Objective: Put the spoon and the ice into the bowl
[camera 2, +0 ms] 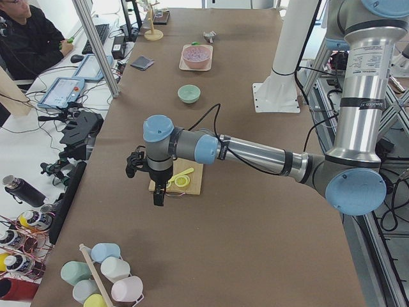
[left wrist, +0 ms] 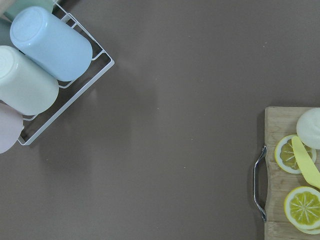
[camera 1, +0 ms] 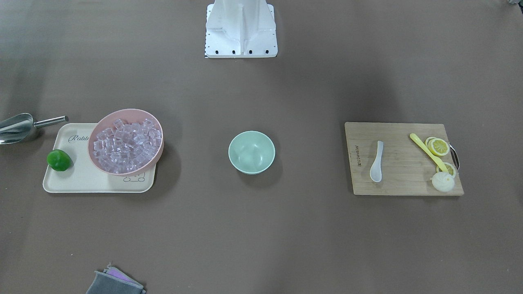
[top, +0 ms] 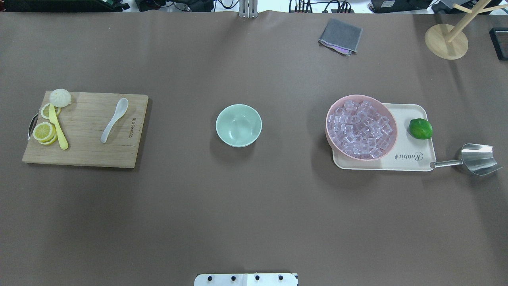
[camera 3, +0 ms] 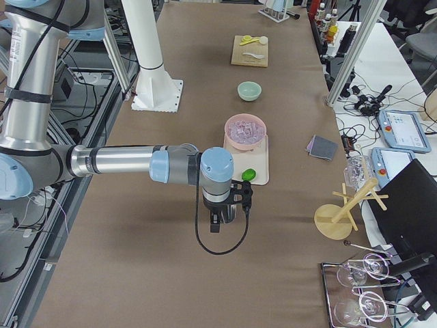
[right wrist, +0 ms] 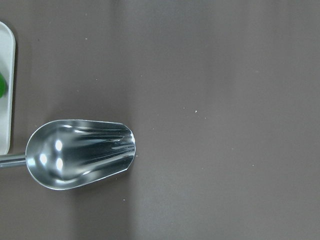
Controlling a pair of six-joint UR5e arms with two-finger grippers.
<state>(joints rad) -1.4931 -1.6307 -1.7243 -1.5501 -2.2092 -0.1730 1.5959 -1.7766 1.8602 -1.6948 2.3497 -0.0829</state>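
Observation:
The white spoon (camera 1: pixel 376 161) lies on the wooden cutting board (camera 1: pixel 396 179), and it also shows in the overhead view (top: pixel 115 119). The mint-green bowl (camera 1: pixel 251 152) stands empty at the table's middle (top: pixel 238 125). The ice (camera 1: pixel 126 143) is several clear cubes heaped in the pink bowl (top: pixel 333 119). My left gripper (camera 2: pixel 158 197) hangs above the table just beyond the board's end. My right gripper (camera 3: pixel 216 223) hangs above the table past the tray's end, over the steel scoop (right wrist: pixel 80 154). Both show only in the side views, so I cannot tell if they are open or shut.
The board also holds lemon slices (top: pixel 43 132), a yellow utensil (top: pixel 58 128) and a white bun (top: pixel 60 97). A cream tray (top: pixel 412 161) carries the pink bowl and a lime (top: pixel 420 128). A grey cloth (top: pixel 340 36), a wooden stand (top: pixel 446 41) and a cup rack (left wrist: pixel 45 70) stand nearby.

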